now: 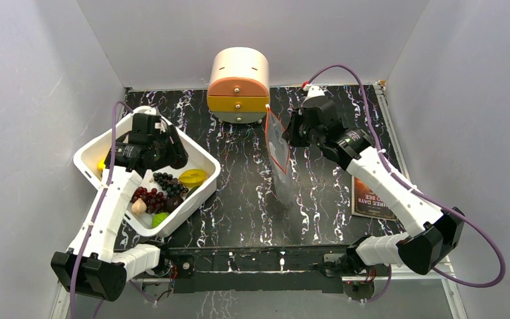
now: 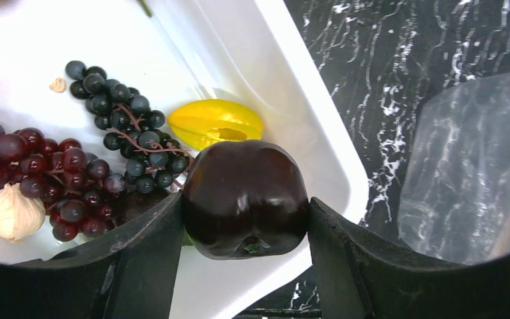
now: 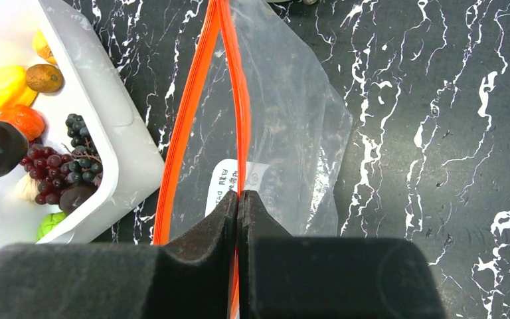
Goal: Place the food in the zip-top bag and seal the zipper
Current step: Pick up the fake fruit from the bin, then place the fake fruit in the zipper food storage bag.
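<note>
Left hand [image 2: 246, 216]: I am seeing it pinching a dark glossy fruit [image 2: 246, 193] over the white tub [image 2: 305, 113], a hold the overhead view is hiding. Right hand [image 3: 239, 206]: clamping the zipper [image 3: 184, 133] of the bag [image 3: 292, 113], whose mouth is gaping above the desk [image 3: 438, 133]. Grapes [image 2: 123, 126]: lying in the tub.

Dark card [image 1: 372, 197] shows "DAYS"; bag label [image 3: 229, 181] print illegible.
</note>
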`<state>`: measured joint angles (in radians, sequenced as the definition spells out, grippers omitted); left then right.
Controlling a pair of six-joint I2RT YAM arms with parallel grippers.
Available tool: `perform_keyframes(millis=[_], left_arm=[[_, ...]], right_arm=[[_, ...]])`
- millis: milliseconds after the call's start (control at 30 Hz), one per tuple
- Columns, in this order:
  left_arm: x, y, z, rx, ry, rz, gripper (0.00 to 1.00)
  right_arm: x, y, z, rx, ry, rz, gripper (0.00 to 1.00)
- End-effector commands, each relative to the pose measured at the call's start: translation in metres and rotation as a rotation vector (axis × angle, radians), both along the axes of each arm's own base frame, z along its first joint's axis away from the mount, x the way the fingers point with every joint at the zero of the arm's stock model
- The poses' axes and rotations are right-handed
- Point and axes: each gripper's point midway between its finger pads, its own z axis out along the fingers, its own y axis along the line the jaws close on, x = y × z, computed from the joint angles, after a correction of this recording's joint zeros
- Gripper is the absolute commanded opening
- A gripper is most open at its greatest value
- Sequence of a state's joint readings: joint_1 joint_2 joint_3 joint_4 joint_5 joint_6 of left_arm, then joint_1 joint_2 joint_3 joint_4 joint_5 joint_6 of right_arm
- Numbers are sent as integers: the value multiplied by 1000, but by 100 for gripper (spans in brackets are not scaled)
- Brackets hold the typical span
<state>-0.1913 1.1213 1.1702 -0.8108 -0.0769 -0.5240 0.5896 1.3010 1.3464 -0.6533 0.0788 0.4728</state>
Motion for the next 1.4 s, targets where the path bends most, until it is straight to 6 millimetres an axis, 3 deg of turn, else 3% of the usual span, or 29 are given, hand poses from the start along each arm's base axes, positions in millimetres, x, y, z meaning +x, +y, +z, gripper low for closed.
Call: perform_keyframes(millis=[0,167,200,433,767,967,1167,1367], left_arm=[[-3,-16,27,-71,-44,-94,40],[-2,-35,38,-159,-60,-160,38],[-2,-63,50,-295,-83,-251,37],[2,-114,81,-606,-161,-397,34],[-1,-149,124,-848,-266,-531,32],[-4,-170,119,-925,-230,-566,32],[-13,-203,124,-1036,-198,-656,32],[-14,-214,100,-976,-153,-644,31]], right_arm=[[7,8,24,59,-54,4,0],[3,19,15,100,-27,36,0],[1,35,18,184,-14,79,0],[0,53,16,274,21,111,0],[-8,76,6,391,83,157,0],[-14,83,5,417,95,163,0],[-16,88,7,427,94,175,0],[-15,83,18,429,57,157,0]])
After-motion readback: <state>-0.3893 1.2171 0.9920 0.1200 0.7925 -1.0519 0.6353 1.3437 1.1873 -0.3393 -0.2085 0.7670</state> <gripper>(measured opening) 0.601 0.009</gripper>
